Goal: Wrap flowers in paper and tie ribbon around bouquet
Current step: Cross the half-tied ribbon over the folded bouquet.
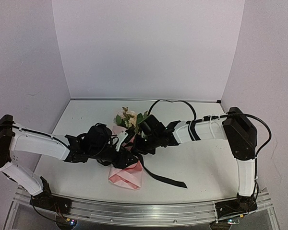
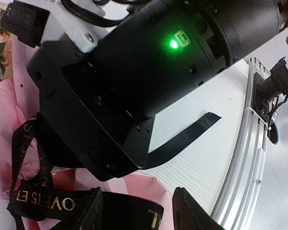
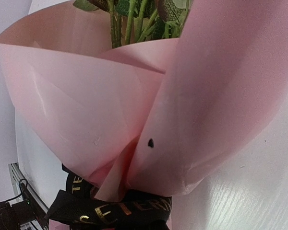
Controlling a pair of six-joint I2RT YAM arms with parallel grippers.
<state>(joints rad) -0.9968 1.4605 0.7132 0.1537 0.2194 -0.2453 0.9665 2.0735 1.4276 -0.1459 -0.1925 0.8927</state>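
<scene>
White table (image 1: 206,163), pale walls (image 1: 149,48) on three sides, metal rail (image 1: 149,211) along the near edge.

Bouquet (image 1: 127,173): lies mid-table, about halfway between the left and right edges. Long axis runs near–far. Flowers (image 1: 129,116) point to the far edge; the folded foot of the paper (image 3: 86,105) points to the near edge. Right wrist view: paper overlaps into a cone, with green stems showing inside its mouth and the blooms cut off by the top of the frame. One small dark spot on the paper.

Ribbon (image 1: 165,178): black with gold lettering, wound about the narrow waist of the cone. One free tail lies flat on the table, running toward the near right corner.

Left gripper (image 1: 118,143): at the waist, from the left. Fingers spread. The left wrist view gives both fingers at the bottom edge, with ribbon loops beside them. The other arm's black housing (image 2: 134,72) fills most of that frame.

Right gripper (image 1: 140,142): at the waist, from the right, fingers pressed together. They are not seen in the right wrist view, so whether they pinch the ribbon cannot be made out. From above, both tools and the ribbon merge into one dark mass.
</scene>
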